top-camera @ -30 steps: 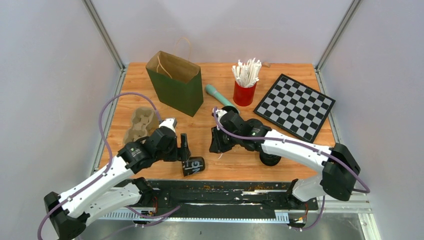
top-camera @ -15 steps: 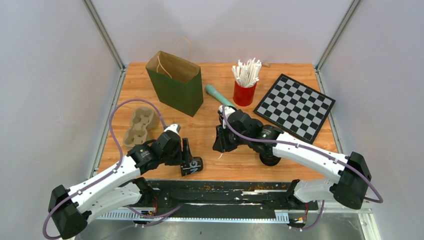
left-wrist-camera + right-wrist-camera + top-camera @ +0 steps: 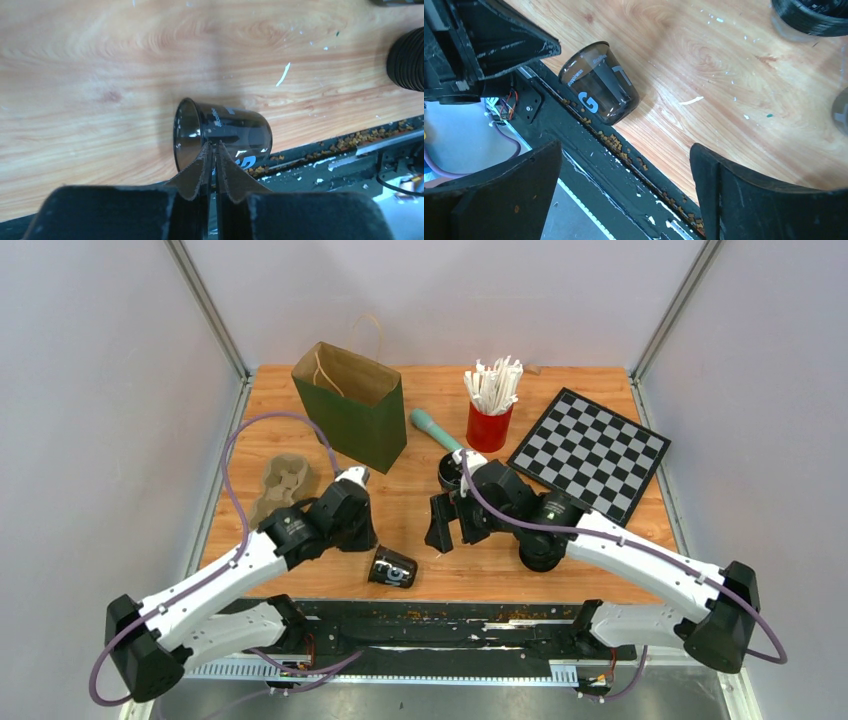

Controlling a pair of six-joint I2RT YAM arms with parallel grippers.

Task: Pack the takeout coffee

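Note:
A dark translucent coffee cup (image 3: 390,568) lies on its side near the table's front edge, also in the left wrist view (image 3: 225,135) and the right wrist view (image 3: 599,82). My left gripper (image 3: 358,532) is just behind and left of it. The fingers (image 3: 200,167) are pressed together with nothing between them, and their tips (image 3: 214,145) point at the cup's rim. My right gripper (image 3: 452,530) hovers right of the cup, wide open and empty (image 3: 626,150). The green paper bag (image 3: 352,405) stands open at the back left. A cardboard cup carrier (image 3: 280,488) lies at the left.
A black ribbed lid (image 3: 541,552) sits under the right arm (image 3: 809,12), and another black round piece (image 3: 450,472) lies behind the right gripper. A red cup of white straws (image 3: 490,410), a teal handle (image 3: 437,430) and a chessboard (image 3: 590,452) stand at the back right.
My left gripper shut and drew back from the cup, which now lies free with its mouth toward that gripper. My right gripper opened wide and shifted slightly right.

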